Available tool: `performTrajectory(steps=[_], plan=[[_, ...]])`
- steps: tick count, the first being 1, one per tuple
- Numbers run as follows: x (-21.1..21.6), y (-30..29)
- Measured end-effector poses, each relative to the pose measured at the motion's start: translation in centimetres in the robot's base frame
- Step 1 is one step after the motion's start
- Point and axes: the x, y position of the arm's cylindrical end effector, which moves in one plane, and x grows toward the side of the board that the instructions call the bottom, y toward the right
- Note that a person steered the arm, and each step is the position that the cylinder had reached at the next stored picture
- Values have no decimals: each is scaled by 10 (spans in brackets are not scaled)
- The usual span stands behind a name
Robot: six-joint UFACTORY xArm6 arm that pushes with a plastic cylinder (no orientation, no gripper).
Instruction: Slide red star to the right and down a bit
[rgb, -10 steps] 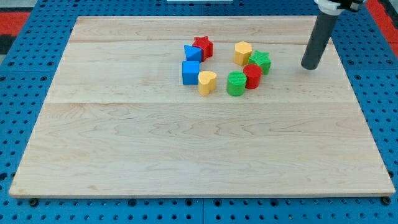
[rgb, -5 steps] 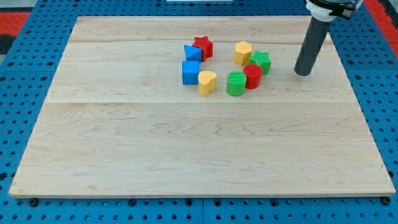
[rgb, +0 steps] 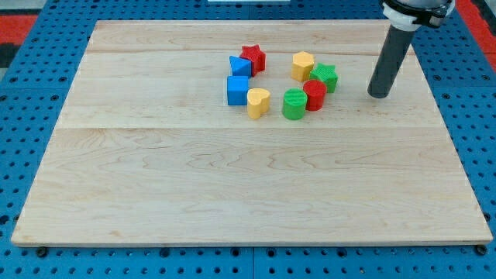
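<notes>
Nothing of the job looks done yet. The red star point(rgb: 253, 57) sits near the top of the cluster on the wooden bench point(rgb: 232, 194), pressed up against a blue block point(rgb: 239, 66) on its left and lower side, with a blue cube point(rgb: 237, 89) just below that. My tip point(rgb: 378, 94) stands well apart from the star, off on the view's right, beyond the whole group of blocks. There is no pincer on this arm at all, only the dark rod, so nothing is grasped or released; it can only shove.

To push the star right and a little down, I judge the tip needs to get round to the star's upper left side, and it is on the wrong side for that now.

The path for the star is not free either. To its right lies a yellow block point(rgb: 302, 65), touching or nearly touching a green star point(rgb: 325, 77), and below them a red cylinder point(rgb: 314, 94) beside a green cylinder point(rgb: 294, 103). A yellow heart-like block point(rgb: 258, 101) sits beside the blue cube, below the star. A push right and down would likely run the star toward the yellow block or the gap in the middle of the ring.
</notes>
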Motion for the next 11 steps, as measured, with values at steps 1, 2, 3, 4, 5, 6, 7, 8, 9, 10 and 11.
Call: performTrajectory(steps=[1, 2, 3, 4, 5, 6, 7, 8, 9, 10, 11], plan=[[-41, 6], [-102, -6], [-159, -70], [-182, -137], [-182, -230], [-172, -264], [-162, -276], [-152, -277], [-151, -277], [-148, -277], [-136, -277]])
